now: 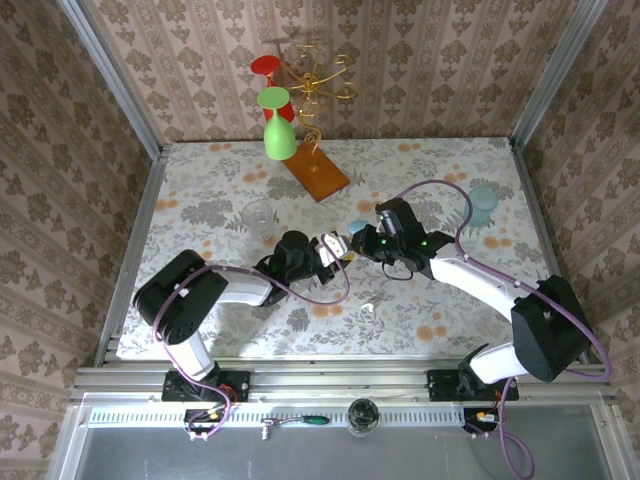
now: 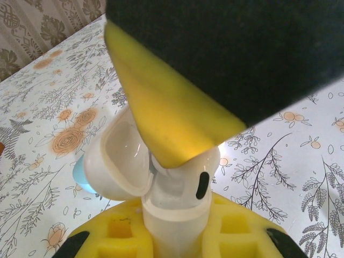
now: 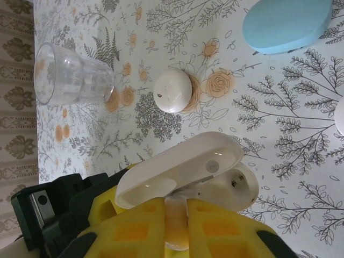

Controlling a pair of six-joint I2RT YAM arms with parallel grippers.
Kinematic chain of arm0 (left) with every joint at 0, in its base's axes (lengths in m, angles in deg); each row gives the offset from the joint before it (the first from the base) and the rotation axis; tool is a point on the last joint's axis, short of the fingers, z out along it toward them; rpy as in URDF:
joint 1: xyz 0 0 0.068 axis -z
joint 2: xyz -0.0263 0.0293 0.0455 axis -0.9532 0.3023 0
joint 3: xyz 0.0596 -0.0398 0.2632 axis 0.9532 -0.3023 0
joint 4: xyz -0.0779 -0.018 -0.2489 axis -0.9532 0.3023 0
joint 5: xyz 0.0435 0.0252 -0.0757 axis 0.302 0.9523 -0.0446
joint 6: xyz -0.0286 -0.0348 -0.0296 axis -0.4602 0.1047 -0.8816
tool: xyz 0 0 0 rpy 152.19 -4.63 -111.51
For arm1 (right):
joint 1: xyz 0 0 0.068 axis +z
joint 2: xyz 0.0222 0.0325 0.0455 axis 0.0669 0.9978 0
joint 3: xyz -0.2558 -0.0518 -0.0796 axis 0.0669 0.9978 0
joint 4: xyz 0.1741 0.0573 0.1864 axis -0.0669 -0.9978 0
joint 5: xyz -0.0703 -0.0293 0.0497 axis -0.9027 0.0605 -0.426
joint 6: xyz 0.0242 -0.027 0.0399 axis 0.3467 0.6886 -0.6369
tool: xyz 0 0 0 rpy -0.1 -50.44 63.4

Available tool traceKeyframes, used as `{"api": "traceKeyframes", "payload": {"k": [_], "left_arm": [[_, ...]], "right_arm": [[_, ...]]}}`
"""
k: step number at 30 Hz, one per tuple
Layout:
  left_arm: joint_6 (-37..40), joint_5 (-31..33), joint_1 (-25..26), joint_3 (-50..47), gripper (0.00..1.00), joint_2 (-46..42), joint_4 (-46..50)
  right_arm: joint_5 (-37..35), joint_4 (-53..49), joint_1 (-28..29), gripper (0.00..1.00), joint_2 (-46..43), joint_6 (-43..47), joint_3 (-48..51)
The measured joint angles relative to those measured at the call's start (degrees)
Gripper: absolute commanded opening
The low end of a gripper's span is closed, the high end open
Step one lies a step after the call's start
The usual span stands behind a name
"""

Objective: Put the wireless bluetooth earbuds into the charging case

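- Pinching narrow, the right tool (image 3: 180, 205) has a white earbud (image 3: 176, 228) clamped between its yellow fingers, right at the open mouth of a white case (image 3: 226, 185).
- Left tool (image 2: 174, 239) is closed on the body of that case from both sides and holds it off the tabletop (image 1: 440, 160). The lid (image 2: 115, 161) is swung back to one side.
- Both tools meet tip to tip over the middle of the tabletop.
- Blue case (image 3: 285, 24) lies flat just beyond them.
- Round white piece (image 3: 173, 90) sits near it, apart from both tools.
- Clear glass (image 3: 72, 80) stands farther off to the left.
- Tiny white piece (image 1: 368, 308) lies alone on the near side, too small to tell what it is.
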State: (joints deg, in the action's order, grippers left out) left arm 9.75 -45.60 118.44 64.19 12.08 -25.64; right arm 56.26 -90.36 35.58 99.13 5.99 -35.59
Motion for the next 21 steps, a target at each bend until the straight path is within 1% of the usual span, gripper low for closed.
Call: {"api": "traceKeyframes", "payload": {"k": [5, 14, 16, 21], "left_arm": [[0.0, 0.7, 0.0, 0.0, 0.00, 0.0, 0.1], [2.0, 2.6, 0.4, 0.0, 0.00, 0.0, 0.1], [2.3, 2.8, 0.5, 0.0, 0.00, 0.0, 0.1], [2.4, 2.8, 0.5, 0.0, 0.00, 0.0, 0.1]], "right_arm": [[0.0, -0.2, -0.1, 0.12, 0.0, -0.9, -0.1], [1.6, -0.2, -1.1, 0.12, 0.0, -6.1, -0.1], [2.1, -0.1, -1.4, 0.14, 0.0, -6.9, -0.1], [3.2, 0.0, -1.6, 0.24, 0.3, -7.8, -0.1]]}}
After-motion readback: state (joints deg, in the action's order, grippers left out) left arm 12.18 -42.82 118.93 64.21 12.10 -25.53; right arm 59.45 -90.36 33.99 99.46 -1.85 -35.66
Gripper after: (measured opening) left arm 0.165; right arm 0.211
